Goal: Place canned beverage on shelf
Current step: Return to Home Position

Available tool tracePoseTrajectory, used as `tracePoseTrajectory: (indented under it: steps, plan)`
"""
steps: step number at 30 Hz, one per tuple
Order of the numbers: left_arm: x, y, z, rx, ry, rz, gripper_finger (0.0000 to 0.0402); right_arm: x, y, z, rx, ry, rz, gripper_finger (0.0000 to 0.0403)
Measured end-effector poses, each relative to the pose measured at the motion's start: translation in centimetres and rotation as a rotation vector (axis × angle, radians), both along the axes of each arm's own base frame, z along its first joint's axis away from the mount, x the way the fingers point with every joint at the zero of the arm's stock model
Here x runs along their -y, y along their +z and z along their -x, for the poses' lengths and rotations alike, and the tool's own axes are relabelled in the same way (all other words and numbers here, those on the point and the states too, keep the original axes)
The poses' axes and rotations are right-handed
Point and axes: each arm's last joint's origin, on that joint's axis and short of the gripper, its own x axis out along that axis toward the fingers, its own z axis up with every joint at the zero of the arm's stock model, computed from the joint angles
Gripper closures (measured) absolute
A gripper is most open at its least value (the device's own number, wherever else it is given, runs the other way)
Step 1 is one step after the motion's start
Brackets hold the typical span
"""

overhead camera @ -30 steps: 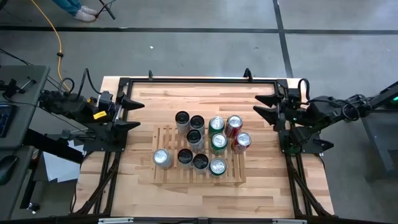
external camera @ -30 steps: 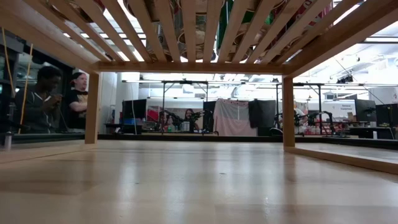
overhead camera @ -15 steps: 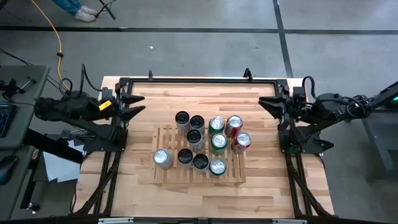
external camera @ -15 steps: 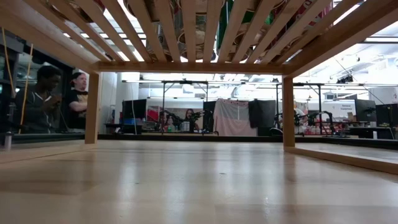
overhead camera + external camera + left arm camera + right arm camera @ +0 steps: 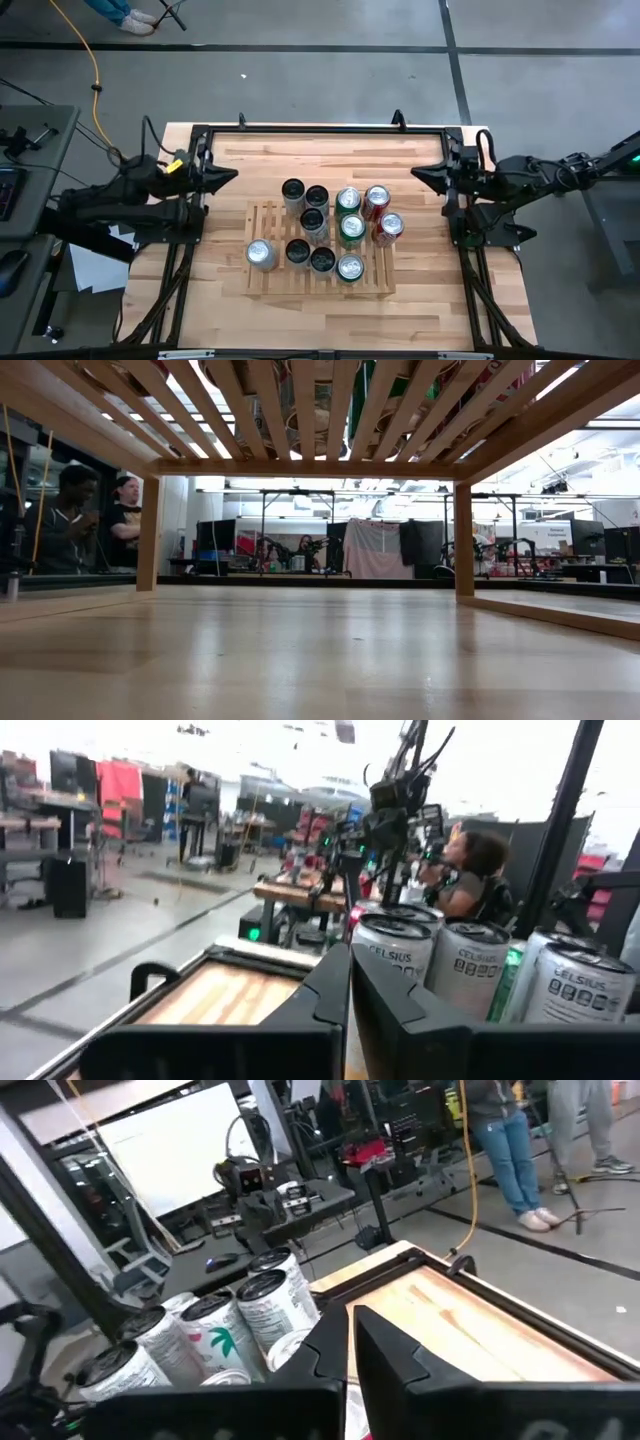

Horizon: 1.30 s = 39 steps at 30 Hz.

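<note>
Between either pair of fingertips, nothing: left gripper (image 5: 233, 176) and right gripper (image 5: 415, 175), splayed a second ago, now have fingers pressed together and have pulled back to the table (image 5: 300, 150) sides. Well apart from both, midway between them, the cans (image 5: 350, 228) stand clustered on the shelf (image 5: 380, 272) — placing looks finished, arms homing.

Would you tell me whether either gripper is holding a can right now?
No, the left gripper and the right gripper are both shut and empty at the table's edges, clear of the cans in the middle.
</note>
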Motion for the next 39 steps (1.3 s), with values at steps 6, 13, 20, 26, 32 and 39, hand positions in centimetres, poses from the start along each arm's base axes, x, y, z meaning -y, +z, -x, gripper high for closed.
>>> tracePoseTrajectory:
  steps: [6,13,20,26,32,39]
  plan:
    - [-0.1,-2.6,0.7,0.064,0.001,0.01,0.04,-0.1,-0.2,-0.1,-0.005,0.011,-0.038,0.0391]
    - [0.0,-5.3,0.8,0.2,-0.037,0.097,0.0401,-0.1,-0.7,0.0,-0.057,0.039,-0.042,0.0401]
    - [-0.1,-7.8,0.4,0.215,-0.043,0.114,0.0401,0.1,-0.5,1.3,-0.04,0.112,-0.079,0.0403]
    - [-0.2,-10.1,-0.1,0.266,-0.04,0.198,0.0402,0.6,-0.4,2.7,-0.024,0.113,-0.075,0.0403]
    - [-0.2,-10.2,-0.1,0.267,-0.04,0.229,0.0401,0.6,-0.7,2.7,-0.059,0.116,-0.067,0.0403]
    - [-0.2,-10.4,-0.2,0.243,-0.035,0.232,0.0401,0.3,-2.7,2.3,-0.103,0.178,-0.079,0.0403]
